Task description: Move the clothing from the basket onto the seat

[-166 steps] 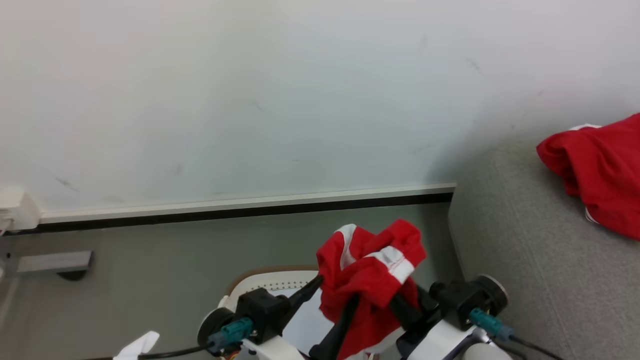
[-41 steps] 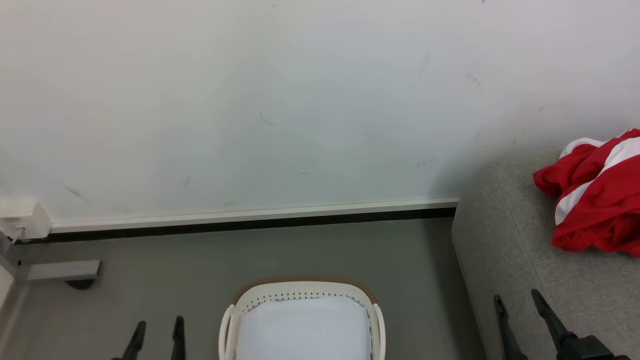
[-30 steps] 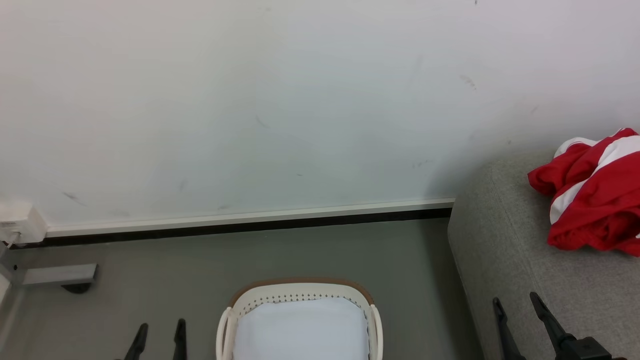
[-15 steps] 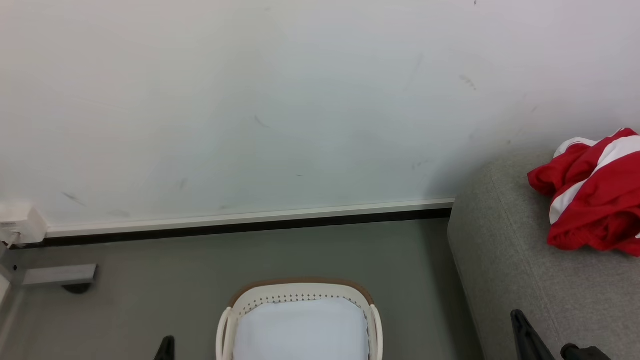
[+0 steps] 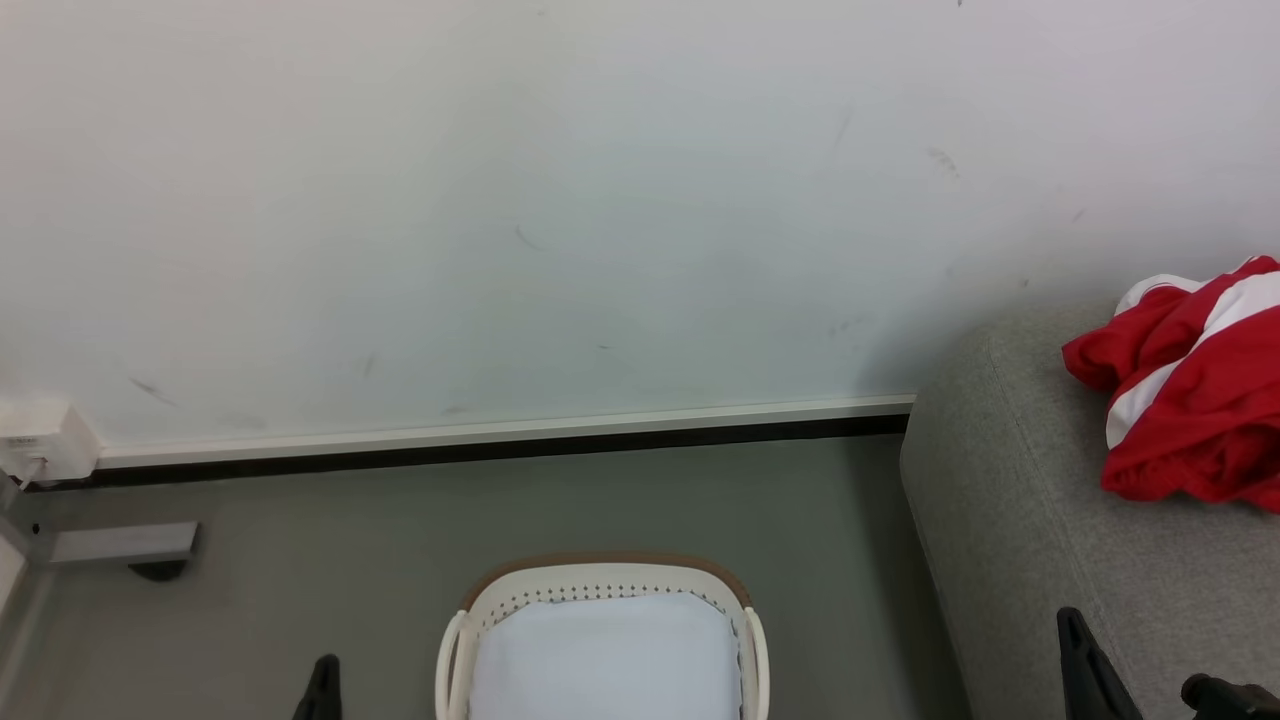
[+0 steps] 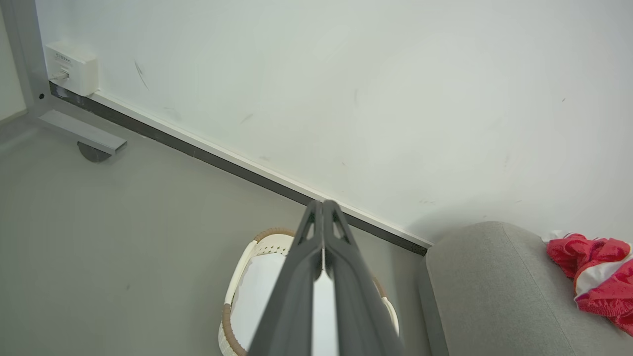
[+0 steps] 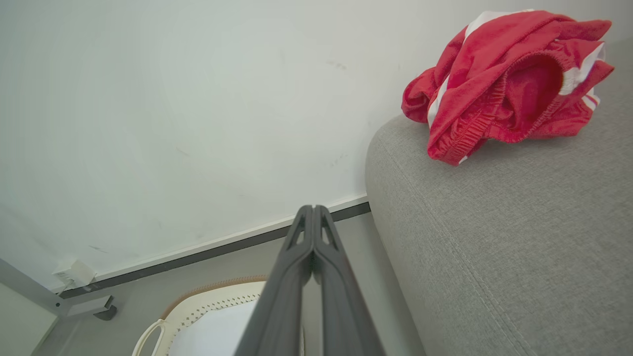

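A white scuffed wall (image 5: pixel 500 200) takes up the upper half of the head view, with a white and black skirting strip (image 5: pixel 500 440) along its foot. Below it lies grey floor (image 5: pixel 300 560).

The light grey fabric sofa (image 5: pixel 1010 520) stands at the right. Its rounded end faces the floor space, and its length runs off past the right edge.

The oval cream laundry basket (image 5: pixel 600 580) stands on the floor just left of the sofa, apart from it. Its brown-rimmed far end points at the wall. Its long axis looks to run from the robot toward the wall, though the near end is cut off. Its pale flat bottom is in plain sight.

The red garments (image 5: pixel 1200 400) lie in a crumpled heap on top of the sofa, near the wall. The heap is wider than it is high. A white stripe crosses it on a slant, and in the right wrist view an elastic waistband opening faces the camera.

The left end effector (image 6: pixel 322 205) has its two dark fingers pressed together, and hangs above the floor beside the basket's left side. The right end effector (image 7: pixel 313 210) is likewise closed tight, low by the sofa's end.

A small white box (image 5: pixel 40 440) sits on the wall at the far left.
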Available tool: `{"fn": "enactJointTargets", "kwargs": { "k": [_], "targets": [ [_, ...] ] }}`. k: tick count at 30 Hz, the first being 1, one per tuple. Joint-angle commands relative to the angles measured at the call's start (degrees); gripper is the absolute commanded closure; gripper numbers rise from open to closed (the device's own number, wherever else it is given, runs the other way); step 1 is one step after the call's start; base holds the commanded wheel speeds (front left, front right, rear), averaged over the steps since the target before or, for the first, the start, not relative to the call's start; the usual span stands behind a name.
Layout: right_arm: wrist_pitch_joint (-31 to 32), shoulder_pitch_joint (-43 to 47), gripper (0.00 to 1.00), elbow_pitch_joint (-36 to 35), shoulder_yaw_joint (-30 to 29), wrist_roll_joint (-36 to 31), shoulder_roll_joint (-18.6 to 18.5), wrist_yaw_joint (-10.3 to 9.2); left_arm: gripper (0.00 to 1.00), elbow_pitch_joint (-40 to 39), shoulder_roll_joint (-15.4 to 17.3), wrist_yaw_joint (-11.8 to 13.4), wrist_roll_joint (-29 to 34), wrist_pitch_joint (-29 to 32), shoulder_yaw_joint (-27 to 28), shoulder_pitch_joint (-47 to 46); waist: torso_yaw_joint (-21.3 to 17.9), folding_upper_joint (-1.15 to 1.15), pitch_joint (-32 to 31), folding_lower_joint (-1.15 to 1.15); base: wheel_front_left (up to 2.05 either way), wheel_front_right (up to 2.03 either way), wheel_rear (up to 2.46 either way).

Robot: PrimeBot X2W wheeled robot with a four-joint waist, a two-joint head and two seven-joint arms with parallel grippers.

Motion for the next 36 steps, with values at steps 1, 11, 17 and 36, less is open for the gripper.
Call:
{"fn": "enactJointTargets", "kwargs": {
  "k": [1,11,17,36],
  "targets": [
    [0.41,-1.6,1.0,-1.16,-0.52,2.37,-0.4,-0.02,1.0,-0.98,0.37,-0.31,-2.38,0.45,0.39,-1.62,0.04,0.0,0.02,0.0,0.0,0.0,0.0],
    [2.74,-2.3,1.0,-1.82,-1.51,11.71,-0.46,-0.03,1.0,-1.3,0.4,-0.47,-11.37,2.74,0.77,-2.79,0.31,0.0,0.22,0.0,0.0,0.0,0.0],
    [4.01,-2.66,1.0,-2.19,-2.08,16.83,-0.49,-0.04,1.0,-1.43,0.42,-0.55,-16.22,4.01,1.01,-3.44,0.48,0.0,0.34,0.0,0.0,0.0,0.0],
    [7.56,-3.59,1.0,-3.11,-3.63,31.13,-0.6,-0.06,1.0,-1.78,0.46,-0.86,-29.93,7.59,1.64,-5.27,1.01,0.0,0.72,0.0,0.0,0.0,0.0]
  ]
}}
